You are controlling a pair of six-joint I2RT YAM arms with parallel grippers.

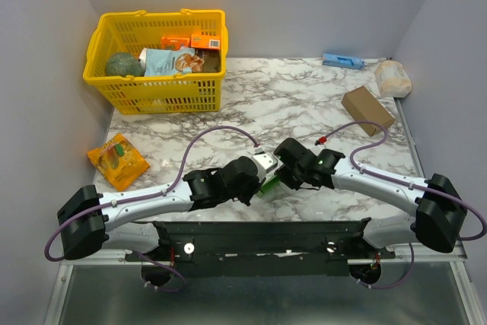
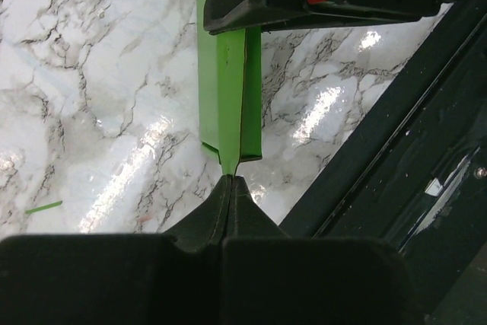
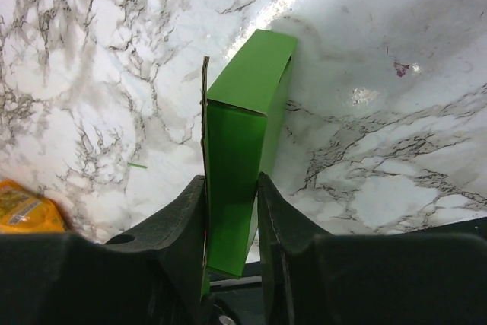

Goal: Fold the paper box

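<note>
At the near middle of the table (image 1: 304,104), just beyond the base rail, you have the green box (image 3: 242,150) caught between both grippers. It is partly flattened and stands on edge, its long side running from one gripper to the other.

Your right gripper (image 3: 232,188) has its fingers clamped on the box's two broad faces, one pad on each side, with the far end sticking out past the fingertips. Your left gripper (image 2: 230,182) meets the box from the opposite end. Its fingers are pressed together, and the thin pointed tip of a green flap is pinched in the seam between them. You cannot tell from these views whether the box touches the marble.

A thin green sliver (image 2: 43,207) lies on the marble to one side. Well apart from the box, a yellow basket (image 1: 156,90) sits at the far left corner, an orange packet (image 1: 118,160) at the left edge and a brown box (image 1: 367,109) towards the right.
</note>
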